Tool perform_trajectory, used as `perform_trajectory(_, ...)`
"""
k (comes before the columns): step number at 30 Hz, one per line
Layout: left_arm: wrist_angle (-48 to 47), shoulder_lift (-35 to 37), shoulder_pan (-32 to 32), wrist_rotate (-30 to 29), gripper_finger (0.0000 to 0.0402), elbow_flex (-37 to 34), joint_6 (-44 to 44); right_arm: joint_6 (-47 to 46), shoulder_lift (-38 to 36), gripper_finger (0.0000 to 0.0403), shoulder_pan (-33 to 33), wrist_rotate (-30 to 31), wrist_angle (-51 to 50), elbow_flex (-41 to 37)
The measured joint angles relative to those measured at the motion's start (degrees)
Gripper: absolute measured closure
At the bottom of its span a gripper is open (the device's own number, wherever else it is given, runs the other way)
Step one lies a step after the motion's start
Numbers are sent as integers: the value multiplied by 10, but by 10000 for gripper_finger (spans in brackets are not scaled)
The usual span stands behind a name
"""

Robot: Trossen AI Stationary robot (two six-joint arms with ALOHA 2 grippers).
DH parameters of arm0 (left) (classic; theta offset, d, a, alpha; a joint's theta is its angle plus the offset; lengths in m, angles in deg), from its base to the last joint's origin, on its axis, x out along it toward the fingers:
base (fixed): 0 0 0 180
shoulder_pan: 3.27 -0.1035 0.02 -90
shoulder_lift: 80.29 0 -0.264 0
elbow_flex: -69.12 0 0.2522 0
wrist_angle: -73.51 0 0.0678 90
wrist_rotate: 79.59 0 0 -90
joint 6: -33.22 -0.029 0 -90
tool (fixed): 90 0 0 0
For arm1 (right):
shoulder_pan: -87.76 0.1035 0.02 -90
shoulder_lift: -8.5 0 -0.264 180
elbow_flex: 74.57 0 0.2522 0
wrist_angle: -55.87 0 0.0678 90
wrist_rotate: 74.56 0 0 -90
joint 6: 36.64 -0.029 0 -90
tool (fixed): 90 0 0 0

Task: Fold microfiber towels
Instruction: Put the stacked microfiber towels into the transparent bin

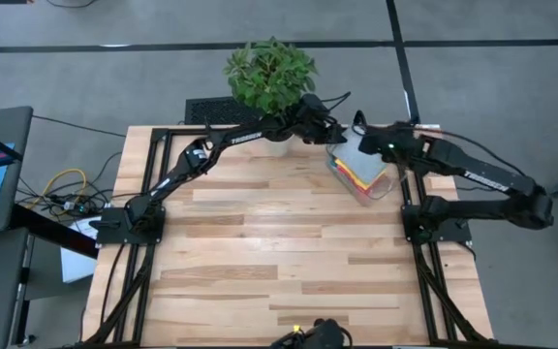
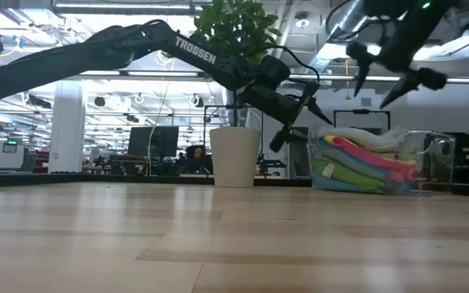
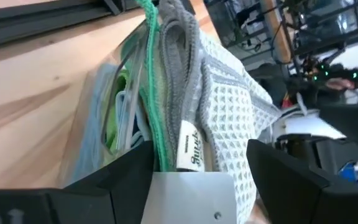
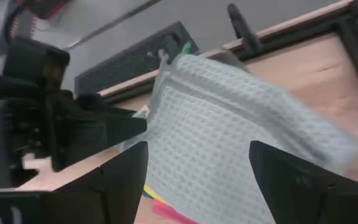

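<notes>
We're at the clear bin (image 1: 368, 184) beside the potted plant (image 1: 271, 76), both claws spread wide and gripping nothing. The pale waffle-weave towel (image 4: 229, 118) lies on top of the stacked towels (image 2: 357, 163) in that bin. Left gripper (image 2: 297, 114) sits at the bin's plant side, the towel's edge just ahead of its fingertips; right gripper (image 2: 393, 77) hovers above the bin. We'd judge it best to pinch only that top layer near a corner, then lift straight up so the pile stays put
</notes>
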Motion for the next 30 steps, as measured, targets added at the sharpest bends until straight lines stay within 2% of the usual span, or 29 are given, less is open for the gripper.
perform_trajectory(8,-97,19,1,13,150,1,-65,23,117,97,-20,-11,36,-12)
perform_trajectory(12,-140,32,4,7,150,0,-101,60,164,97,-40,-59,72,-16)
perform_trajectory(19,-219,48,10,-2,150,0,-124,83,220,101,-36,-90,84,-16)
perform_trajectory(23,-258,56,19,-11,150,0,-134,91,209,101,-30,-87,74,-16)
perform_trajectory(30,-286,75,25,-42,150,-1,-124,103,133,101,-40,-65,69,-16)
